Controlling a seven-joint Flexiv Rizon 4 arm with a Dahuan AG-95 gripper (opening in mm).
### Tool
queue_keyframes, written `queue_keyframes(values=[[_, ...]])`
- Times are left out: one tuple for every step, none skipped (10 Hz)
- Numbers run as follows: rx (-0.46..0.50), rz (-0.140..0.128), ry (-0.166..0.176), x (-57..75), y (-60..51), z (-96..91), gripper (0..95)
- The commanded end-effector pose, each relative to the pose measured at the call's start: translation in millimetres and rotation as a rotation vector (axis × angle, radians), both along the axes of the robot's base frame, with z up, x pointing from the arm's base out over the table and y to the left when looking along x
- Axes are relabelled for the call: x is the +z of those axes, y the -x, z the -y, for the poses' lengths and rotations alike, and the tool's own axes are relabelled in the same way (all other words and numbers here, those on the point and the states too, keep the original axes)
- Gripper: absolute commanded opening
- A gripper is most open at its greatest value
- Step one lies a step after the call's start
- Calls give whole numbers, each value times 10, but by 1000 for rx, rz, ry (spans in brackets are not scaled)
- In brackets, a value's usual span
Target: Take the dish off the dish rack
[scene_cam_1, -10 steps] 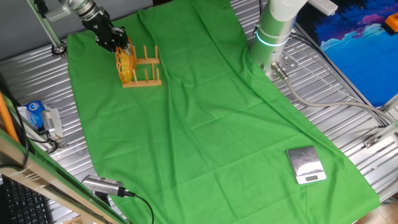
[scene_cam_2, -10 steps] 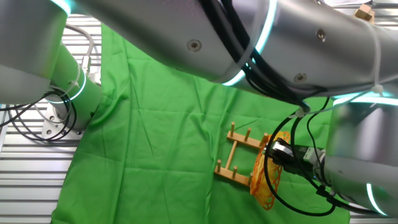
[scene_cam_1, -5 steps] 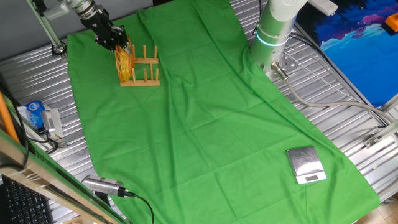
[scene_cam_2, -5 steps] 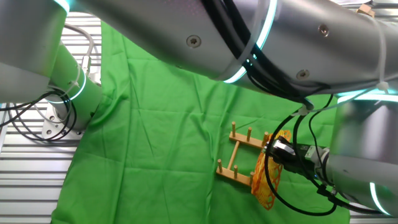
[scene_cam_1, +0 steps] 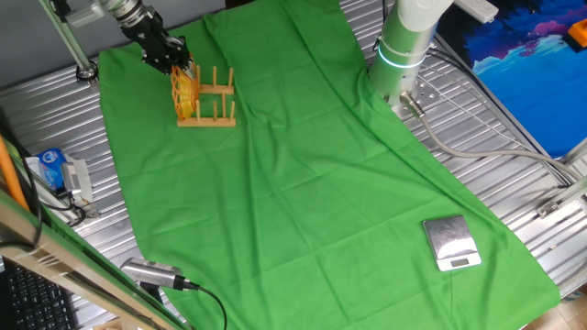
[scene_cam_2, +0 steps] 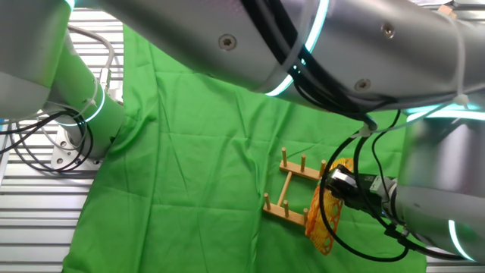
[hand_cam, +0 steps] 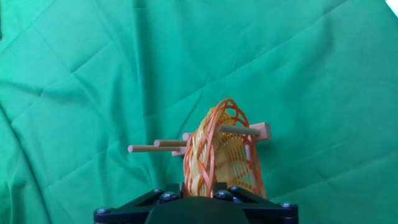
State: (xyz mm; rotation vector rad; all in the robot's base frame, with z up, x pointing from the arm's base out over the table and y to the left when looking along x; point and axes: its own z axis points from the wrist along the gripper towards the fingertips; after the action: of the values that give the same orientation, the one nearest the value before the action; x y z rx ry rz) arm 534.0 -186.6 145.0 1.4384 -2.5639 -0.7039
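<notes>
I work over a creased green cloth (scene_cam_1: 303, 174) spread along a table of ribbed metal slats (scene_cam_1: 514, 183). A small silver scale (scene_cam_1: 451, 243) sits on the cloth at one end. Beside the cloth lies a blue-and-white packet (scene_cam_1: 50, 170). A blue and purple painted panel (scene_cam_1: 523, 55) stands past the far edge. Grey cables (scene_cam_2: 64, 140) coil on the slats. Light is even.

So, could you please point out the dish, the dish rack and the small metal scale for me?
dish (hand_cam: 219, 155), hand view, on its woven face.
dish rack (scene_cam_1: 218, 103), one fixed view, on its pegged base.
metal scale (scene_cam_1: 450, 242), one fixed view, on its top plate.
</notes>
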Motion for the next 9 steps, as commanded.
queue_keyframes(values=[[-6,-4,-9,13,-2,-4,190],[-9,-5,-11,18,-2,-5,190],[-12,-6,-14,33,-1,-6,190],[-14,-7,-14,49,-1,-8,190],[-16,-8,-14,59,-1,-10,190],[-16,-8,-14,62,-1,-10,190],[-18,-9,-14,76,0,-12,190],[-20,-10,-16,84,0,-13,190],[-20,-11,-17,94,0,-15,190]])
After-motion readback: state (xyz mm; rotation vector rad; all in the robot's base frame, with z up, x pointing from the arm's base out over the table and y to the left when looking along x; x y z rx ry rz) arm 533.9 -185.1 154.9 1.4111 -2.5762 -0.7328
